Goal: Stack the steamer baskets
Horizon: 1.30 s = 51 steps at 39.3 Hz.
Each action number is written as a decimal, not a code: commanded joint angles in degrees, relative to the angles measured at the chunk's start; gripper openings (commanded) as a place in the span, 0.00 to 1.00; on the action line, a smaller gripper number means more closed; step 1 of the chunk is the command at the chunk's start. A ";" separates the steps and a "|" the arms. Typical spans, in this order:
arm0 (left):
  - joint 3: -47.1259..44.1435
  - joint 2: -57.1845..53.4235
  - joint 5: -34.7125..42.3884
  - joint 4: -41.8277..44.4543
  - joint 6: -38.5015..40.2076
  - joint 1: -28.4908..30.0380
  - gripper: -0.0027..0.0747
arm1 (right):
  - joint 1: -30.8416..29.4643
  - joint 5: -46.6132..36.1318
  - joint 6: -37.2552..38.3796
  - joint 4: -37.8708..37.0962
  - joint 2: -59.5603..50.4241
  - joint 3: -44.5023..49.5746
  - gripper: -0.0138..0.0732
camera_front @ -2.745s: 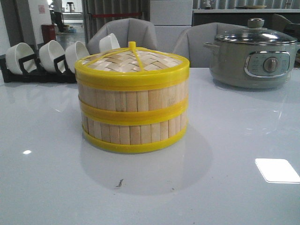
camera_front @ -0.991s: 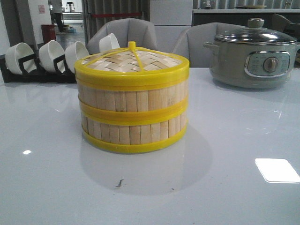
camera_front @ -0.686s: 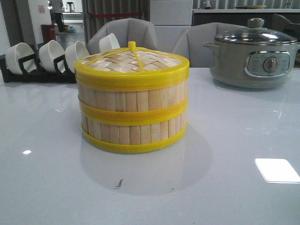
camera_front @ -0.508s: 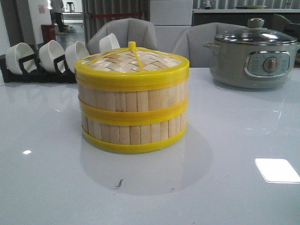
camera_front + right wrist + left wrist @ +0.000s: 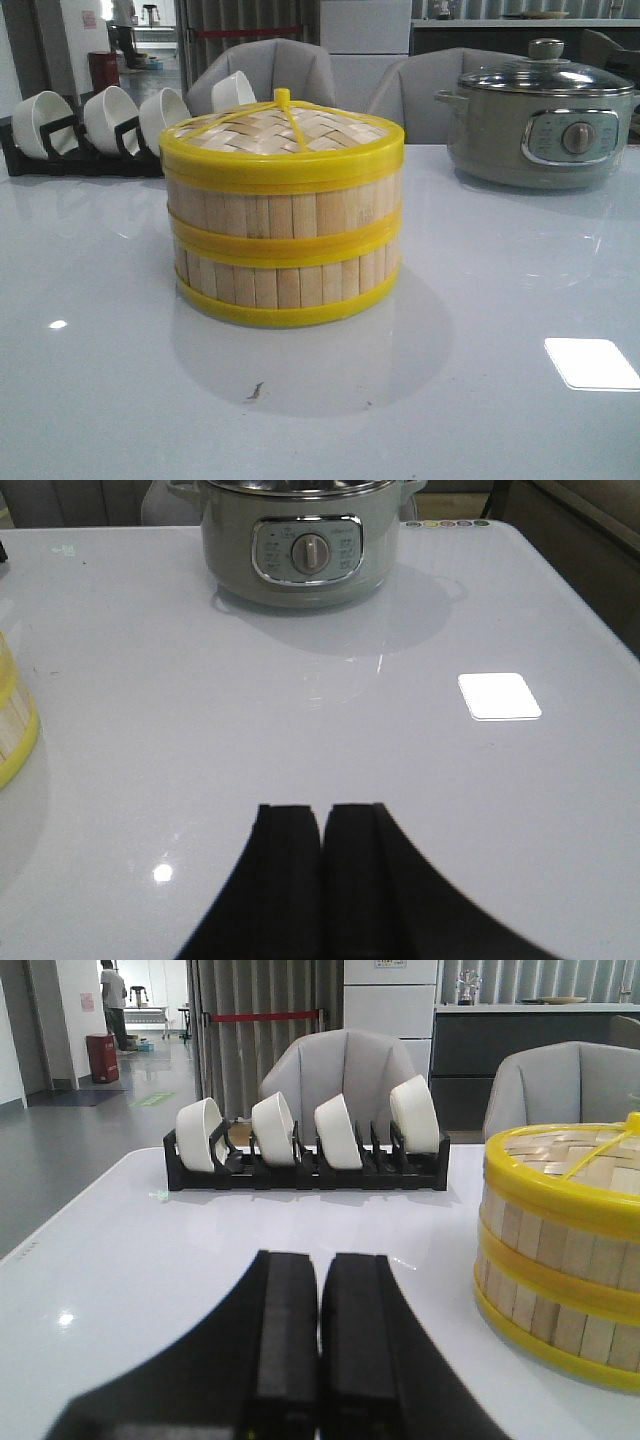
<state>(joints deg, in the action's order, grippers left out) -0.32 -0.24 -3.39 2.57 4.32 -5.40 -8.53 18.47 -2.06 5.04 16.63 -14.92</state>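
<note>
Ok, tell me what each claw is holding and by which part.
Nothing is held. The left claw and right claw are both shut on nothing, apart from the stacked steamer baskets.

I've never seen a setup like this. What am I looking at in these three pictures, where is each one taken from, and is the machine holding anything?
This is a robot with two arms, each ending in a two-fingered gripper. One picture looks forward over the white table. The other two come from small cameras on the wrists, so the black shapes at their lower edges are the left gripper and the right gripper.

In the middle stand the two steamer baskets, one on top of the other, with a woven lid on top. Behind them to the left is a black rack of white bowls; to the right is a grey electric pot with a glass lid.

Neither gripper holds anything: both are shut, fingers pressed together, apart from the baskets.
</note>
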 commanded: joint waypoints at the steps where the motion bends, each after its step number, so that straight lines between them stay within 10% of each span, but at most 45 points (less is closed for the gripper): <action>1: -0.15 -0.70 4.81 -0.02 -0.12 -0.07 0.15 | -0.20 -5.50 -0.38 -0.76 -1.63 0.32 0.21; 15: -0.15 -0.70 4.81 -0.02 -0.12 -0.07 0.15 | 0.97 -22.35 -0.38 -0.68 -14.99 16.08 0.21; 51: -0.15 -0.70 4.81 -0.02 -0.12 -0.07 0.15 | 2.82 -18.47 -0.38 -0.68 -18.48 15.80 0.21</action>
<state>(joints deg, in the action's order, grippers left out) -0.32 -0.24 -3.39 2.61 4.29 -5.40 -5.68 4.65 -2.06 4.93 -0.59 1.77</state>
